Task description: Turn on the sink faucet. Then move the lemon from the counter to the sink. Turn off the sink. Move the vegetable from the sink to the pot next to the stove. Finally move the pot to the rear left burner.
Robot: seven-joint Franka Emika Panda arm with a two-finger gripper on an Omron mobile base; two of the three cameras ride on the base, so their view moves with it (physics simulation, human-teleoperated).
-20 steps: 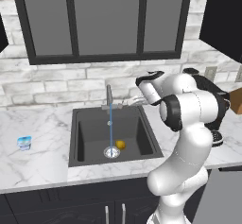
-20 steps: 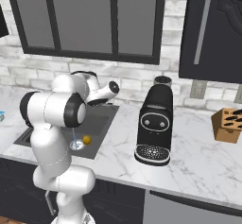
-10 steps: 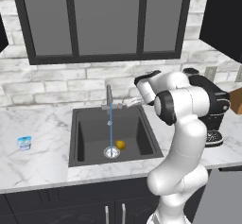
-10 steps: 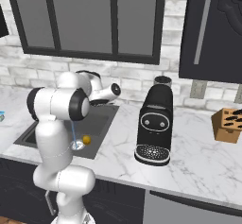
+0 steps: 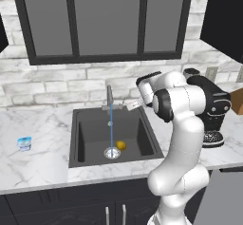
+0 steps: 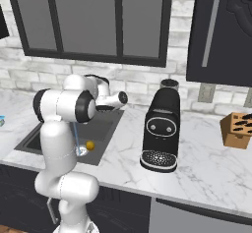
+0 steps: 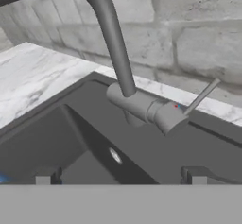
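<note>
My gripper (image 7: pixel 120 179), jaws wide & empty, has closed in on the sink faucet (image 7: pixel 142 106) lever at the sink (image 5: pixel 85 124) back edge. Water's running, lemon (image 5: pixel 121 145) sits by the drain: shutoff is next.

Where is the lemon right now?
The lemon lies on the floor of the sink, just right of the drain ring in the left base view, where the water stream lands.
</note>
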